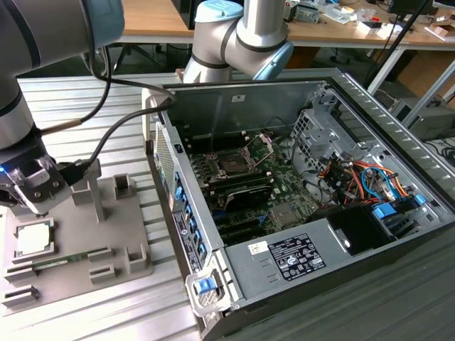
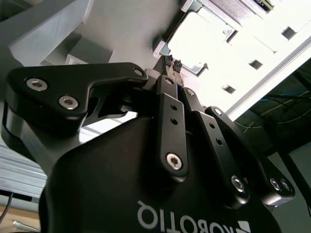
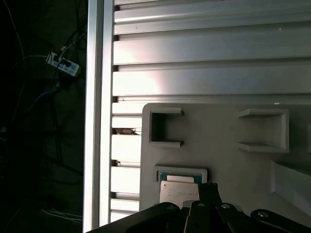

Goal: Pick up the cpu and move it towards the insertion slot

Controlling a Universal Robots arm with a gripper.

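The cpu [image 1: 33,240] lies flat in a recess of the grey fixture plate [image 1: 114,234] at the exterior view's left, its pale top up. My gripper [image 1: 40,208] hangs just above its far edge, shut, with nothing between the fingers. In the second wrist view the two fingertips [image 2: 167,60] stand close together, pointing at the bright cpu [image 2: 204,36]. The first wrist view shows the cpu [image 3: 179,190] in its recess beside the gripper [image 3: 210,188]. The insertion slot [image 1: 231,165] sits inside the open computer case, its silver bracket [image 1: 261,145] hinged up.
A thin green memory stick [image 1: 64,257] lies on the fixture near the cpu, among upright grey posts [image 1: 91,190]. The open case's wall [image 1: 186,213] stands between fixture and socket. Cables and blue connectors [image 1: 370,185] crowd the case's right. The slatted metal table [image 3: 209,53] surrounds the fixture.
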